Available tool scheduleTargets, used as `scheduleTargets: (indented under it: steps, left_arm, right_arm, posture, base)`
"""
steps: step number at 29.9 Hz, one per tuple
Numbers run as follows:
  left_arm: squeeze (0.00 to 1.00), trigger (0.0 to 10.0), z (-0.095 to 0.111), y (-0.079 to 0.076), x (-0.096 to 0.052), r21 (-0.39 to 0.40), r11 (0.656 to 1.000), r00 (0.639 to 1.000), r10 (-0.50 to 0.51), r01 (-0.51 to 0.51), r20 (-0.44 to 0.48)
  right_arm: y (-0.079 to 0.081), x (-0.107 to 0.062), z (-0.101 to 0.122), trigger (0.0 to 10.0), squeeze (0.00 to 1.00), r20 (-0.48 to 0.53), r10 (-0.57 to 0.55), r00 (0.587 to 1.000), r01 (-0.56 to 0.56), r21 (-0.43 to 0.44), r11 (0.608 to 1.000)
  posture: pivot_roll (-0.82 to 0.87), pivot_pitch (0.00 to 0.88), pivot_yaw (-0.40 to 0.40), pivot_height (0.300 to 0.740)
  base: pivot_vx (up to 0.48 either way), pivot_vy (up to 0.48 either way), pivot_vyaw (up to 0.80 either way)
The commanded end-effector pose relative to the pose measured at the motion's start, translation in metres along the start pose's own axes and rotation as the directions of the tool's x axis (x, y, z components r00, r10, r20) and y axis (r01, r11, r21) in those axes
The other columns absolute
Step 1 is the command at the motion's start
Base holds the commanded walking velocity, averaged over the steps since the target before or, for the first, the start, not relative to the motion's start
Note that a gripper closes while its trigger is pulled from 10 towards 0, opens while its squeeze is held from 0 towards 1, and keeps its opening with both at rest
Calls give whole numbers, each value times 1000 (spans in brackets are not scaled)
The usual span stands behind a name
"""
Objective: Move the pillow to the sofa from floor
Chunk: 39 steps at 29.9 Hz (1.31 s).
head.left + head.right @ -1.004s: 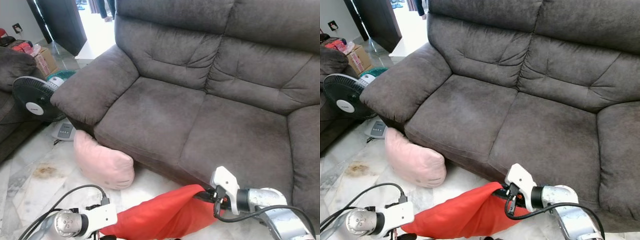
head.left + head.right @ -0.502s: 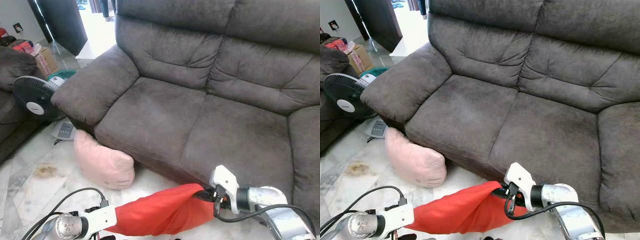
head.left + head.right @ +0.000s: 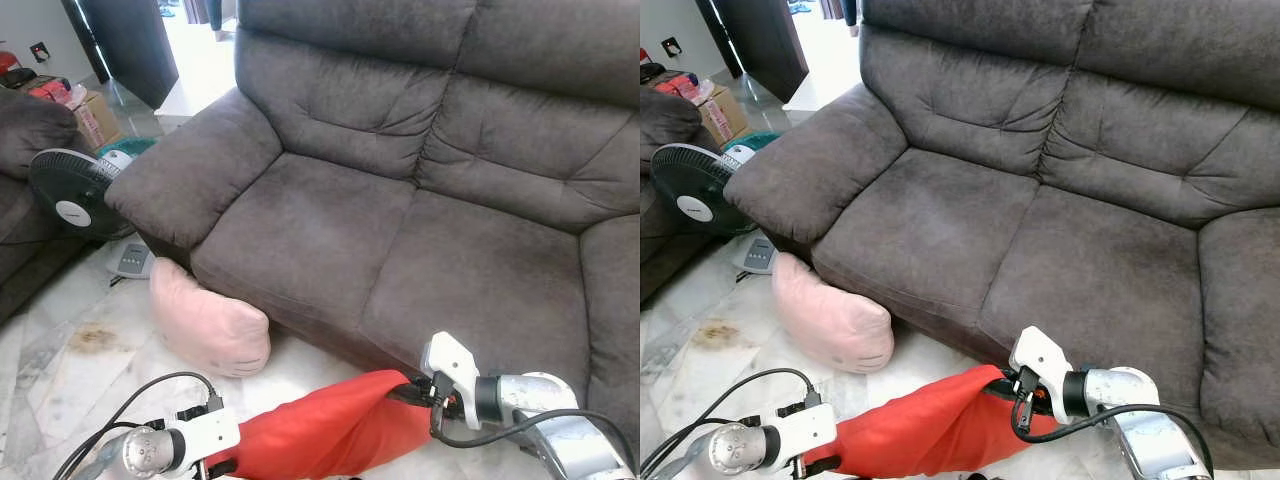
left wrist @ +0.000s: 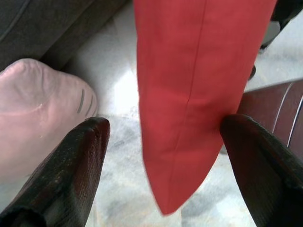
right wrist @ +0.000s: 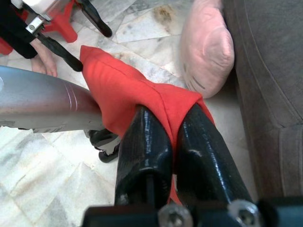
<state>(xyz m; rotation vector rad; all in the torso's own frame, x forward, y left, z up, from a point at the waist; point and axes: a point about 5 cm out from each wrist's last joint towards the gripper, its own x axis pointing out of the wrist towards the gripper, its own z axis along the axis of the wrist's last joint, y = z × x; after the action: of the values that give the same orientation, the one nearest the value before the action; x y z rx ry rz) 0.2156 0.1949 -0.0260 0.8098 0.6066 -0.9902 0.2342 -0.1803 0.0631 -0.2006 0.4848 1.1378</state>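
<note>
Pillow: red pillow (image 3: 320, 435) hangs between our two arms, above the floor (image 3: 70, 370) and just in front of the sofa (image 3: 400, 200), not yet on the seat.
Right pincer: our right pincer (image 5: 176, 124) is pressed together on one corner of the red pillow, and in the right wrist view the cloth bunches between the two black fingers (image 5: 144, 146).
Left pincer: our left pincer (image 4: 163, 156) is spread wide, with one finger either side of the pillow's other end. One finger (image 4: 255, 156) touches the cloth edge, while the other (image 4: 71, 165) stands apart from it, so we see no pinch there.
Left arm: our left wrist (image 3: 165, 450) sits low beside the pillow's left end, with a black cable (image 3: 130, 395) looping off it.
Sofa: dark grey, two seats, with the left armrest (image 3: 190, 170) nearest the fan.
Pink pillow: a second, pink pillow (image 3: 205, 325) lies on the floor, touching the sofa's front edge below the left seat. We see it too in the left wrist view (image 4: 38, 109), just beside the red one.
Floor: pale marble tiles, with a brown stain (image 3: 92, 340) near the pink pillow.
Fan: a black fan (image 3: 70, 195) stands on the floor left of the armrest.
Box: a cardboard box (image 3: 88, 115) sits behind the fan.
</note>
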Motion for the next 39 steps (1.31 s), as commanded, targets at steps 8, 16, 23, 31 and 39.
scheduleTargets:
  steps: [8,16,23,31,39]
  left_arm:
    - [0,10000,-4,-12,10,-31,999,1000,-29,29,-7]
    - [0,10000,-21,-18,9,-37,999,996,-33,30,-88]
    - [0,10000,-29,-31,13,-31,999,986,-35,31,-161]
    - [0,10000,-31,-25,15,11,994,973,108,-108,-203]
    - [0,10000,-33,-19,14,16,984,958,176,-177,-224]
  right_arm:
    - [3,1,24,10000,0,92,46,995,-39,-77,996]
    - [4,-1,24,10000,0,90,44,995,-37,-75,997]
    - [3,0,25,10000,0,93,40,995,-32,-79,996]
    - [3,-2,25,10000,0,90,42,995,-35,-81,996]
    - [3,-1,26,10000,0,93,45,995,-37,-85,996]
  posture:
    - [129,74,-39,740]
    - [127,78,-38,740]
    - [123,78,-39,740]
    - [124,81,-42,740]
    - [121,82,-45,740]
  base:
    - [0,0,0]
    - [0,0,0]
    - [0,0,0]
    - [0,0,0]
    - [0,0,0]
